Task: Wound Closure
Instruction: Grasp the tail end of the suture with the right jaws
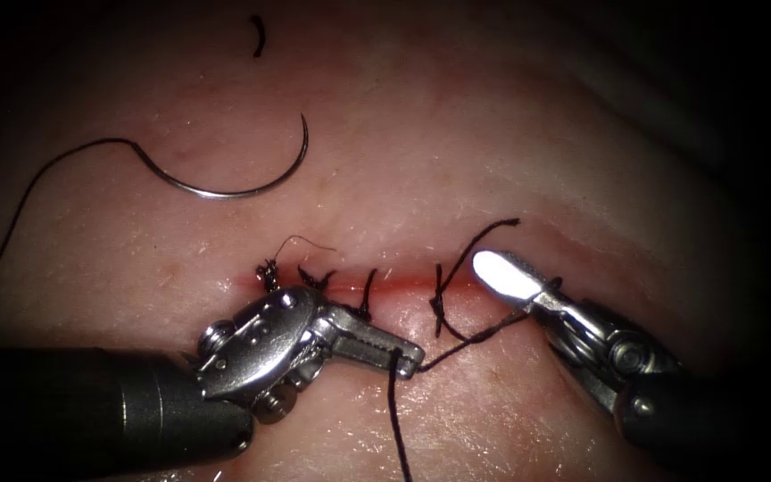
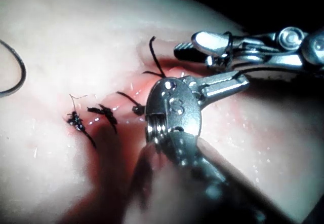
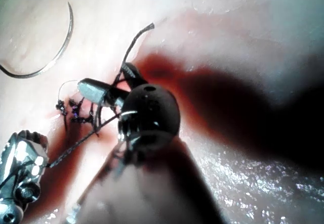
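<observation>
Left tool grips thread (image 1: 457,344); needle (image 1: 234,183) lies free on tissue (image 1: 493,143).

The needle (image 1: 225,183) lay free on the tissue (image 1: 457,125), behind the cut (image 1: 403,287) and towards its left end, not in the tissue. A cut end of thread (image 1: 259,36) lay farther behind it. The left gripper (image 1: 408,357) sat in front of the cut, closed on the thread (image 1: 457,344). The right gripper (image 1: 510,277) sat at the cut's right part, the thread running to it.
</observation>
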`<state>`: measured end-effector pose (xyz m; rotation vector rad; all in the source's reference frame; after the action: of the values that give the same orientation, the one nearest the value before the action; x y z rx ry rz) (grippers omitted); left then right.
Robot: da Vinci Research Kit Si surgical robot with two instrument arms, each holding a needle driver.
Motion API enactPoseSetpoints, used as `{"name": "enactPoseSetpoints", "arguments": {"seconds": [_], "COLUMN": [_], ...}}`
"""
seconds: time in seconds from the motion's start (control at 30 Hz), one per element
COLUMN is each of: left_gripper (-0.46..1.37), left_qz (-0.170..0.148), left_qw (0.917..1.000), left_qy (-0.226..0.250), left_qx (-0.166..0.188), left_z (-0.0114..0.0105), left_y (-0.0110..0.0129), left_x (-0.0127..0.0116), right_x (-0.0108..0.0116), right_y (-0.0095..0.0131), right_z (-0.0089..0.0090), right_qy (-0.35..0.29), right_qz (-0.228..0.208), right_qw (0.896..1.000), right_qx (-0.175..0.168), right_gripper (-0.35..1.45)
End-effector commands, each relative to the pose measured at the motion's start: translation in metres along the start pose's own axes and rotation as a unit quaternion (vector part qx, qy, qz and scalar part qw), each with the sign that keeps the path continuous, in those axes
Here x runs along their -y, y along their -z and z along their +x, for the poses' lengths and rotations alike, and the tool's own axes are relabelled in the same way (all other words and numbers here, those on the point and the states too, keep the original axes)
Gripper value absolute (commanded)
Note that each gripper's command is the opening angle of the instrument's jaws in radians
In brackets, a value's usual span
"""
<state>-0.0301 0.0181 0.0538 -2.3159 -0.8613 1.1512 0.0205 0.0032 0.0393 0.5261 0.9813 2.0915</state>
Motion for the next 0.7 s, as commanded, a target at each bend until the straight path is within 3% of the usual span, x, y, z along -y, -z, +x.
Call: {"name": "enactPoseSetpoints", "arguments": {"seconds": [0.03,0.37,0.7], "left_gripper": [-0.35,-0.35,-0.35], "left_qz": [-0.001,-0.001,-0.001], "left_qw": [1.0000,1.0000,1.0000], "left_qy": [-0.001,-0.001,-0.001], "left_qx": [0.002,0.002,0.002], "left_z": [-0.0002,-0.0003,-0.0003], "left_y": [-0.0001,0.0000,0.0000], "left_x": [0.0000,-0.0001,-0.0001], "right_x": [-0.0005,-0.0015,-0.0033], "right_y": [-0.0008,-0.0034,-0.0042], "right_z": [0.0006,0.0031,0.0020], "right_qy": [0.004,0.034,0.068], "right_qz": [-0.012,-0.052,-0.096], "right_qw": [1.000,0.998,0.992], "right_qx": [0.003,0.008,0.034], "right_gripper": [1.22,1.21,1.19]}}
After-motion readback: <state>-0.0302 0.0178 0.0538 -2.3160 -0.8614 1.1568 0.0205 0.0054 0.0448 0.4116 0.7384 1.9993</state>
